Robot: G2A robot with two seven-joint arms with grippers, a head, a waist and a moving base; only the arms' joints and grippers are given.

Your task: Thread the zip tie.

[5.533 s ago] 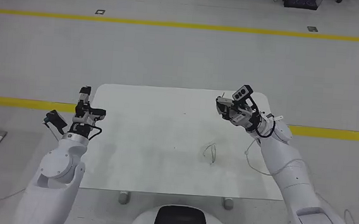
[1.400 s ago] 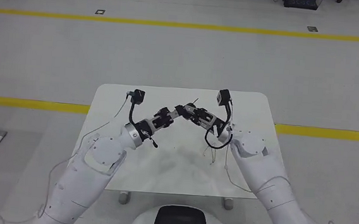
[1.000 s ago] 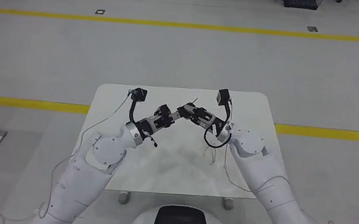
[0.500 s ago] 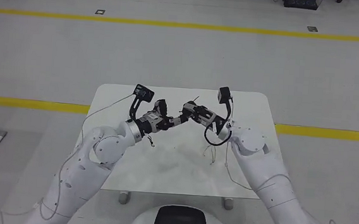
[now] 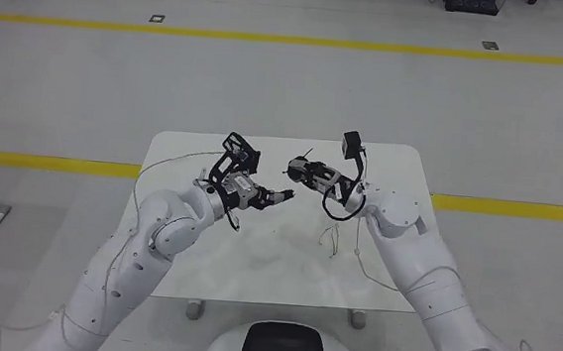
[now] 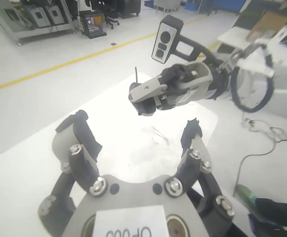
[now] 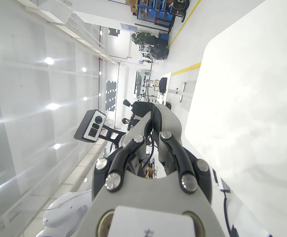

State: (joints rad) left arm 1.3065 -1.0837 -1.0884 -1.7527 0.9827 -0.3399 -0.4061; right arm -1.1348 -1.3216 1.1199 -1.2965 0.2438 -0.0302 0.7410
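Your left claw (image 6: pixel 136 119) hangs above the middle of the table (image 5: pixel 215 260) with its fingers spread wide and nothing between them. It points across at the other arm, close to it but not touching.

Just to its right, your right claw (image 6: pixel 138 99) is pinched closed on the zip tie (image 6: pixel 136 75), a thin black strip. One short end sticks up past the fingertips, another pokes out to their left, and part of the strip curves behind the finger pads. I cannot make out the tie's head or whether any loop has formed.

Further right, a thin pale loop (image 5: pixel 331 239) lies flat on the table, well clear of both claws.

As I judge it, the pick-up is done and the threading is not. You have one end held and nothing fed through. What is left is for the empty left claw to take the free end, line it up with the head and push it in.
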